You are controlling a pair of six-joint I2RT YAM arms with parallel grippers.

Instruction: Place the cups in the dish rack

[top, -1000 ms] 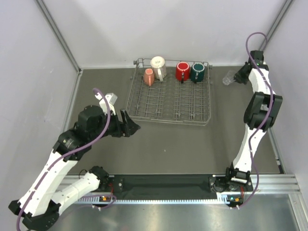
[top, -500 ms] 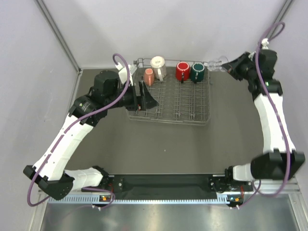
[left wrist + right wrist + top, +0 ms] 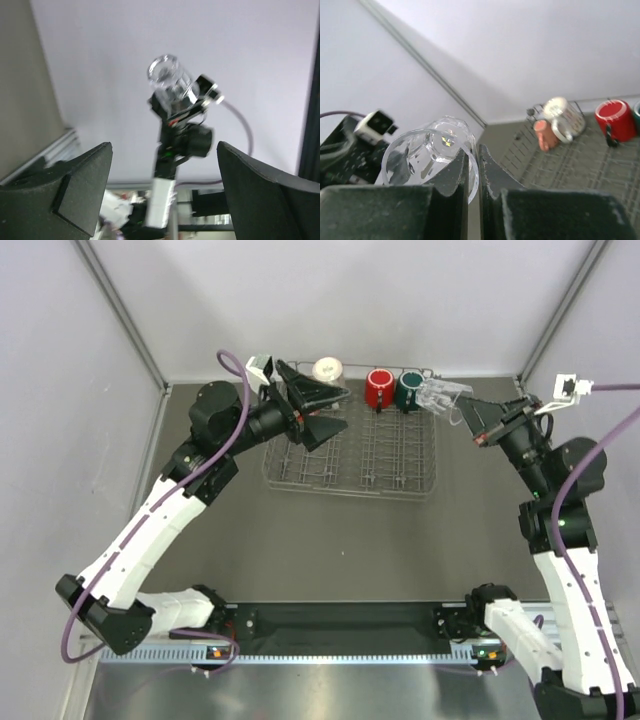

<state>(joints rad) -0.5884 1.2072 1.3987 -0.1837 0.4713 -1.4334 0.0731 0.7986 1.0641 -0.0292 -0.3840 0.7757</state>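
Observation:
The dish rack (image 3: 395, 465) lies at the back of the table. In its far row stand a white speckled mug (image 3: 328, 368), a red mug (image 3: 379, 388) and a dark green mug (image 3: 409, 390). My right gripper (image 3: 464, 412) is shut on the rim of the clear glass (image 3: 443, 398), held tilted in the air above the rack's far right corner. Seen from the right wrist, the fingers pinch the glass (image 3: 427, 155) wall; the salmon-pink mug (image 3: 543, 134) lies beside the white mug (image 3: 562, 117). My left gripper (image 3: 336, 412) hovers open and empty over the rack's far left, hiding the salmon mug from above.
Pale walls close the table at the back and on both sides. The left wrist camera looks across at the right arm holding up the glass (image 3: 167, 75). The rack's (image 3: 570, 160) near rows of prongs hold nothing.
My left arm has swung up from the table's left to the rack's far left, jaws opening wider. My right arm has carried the glass in from the far right toward the rack.

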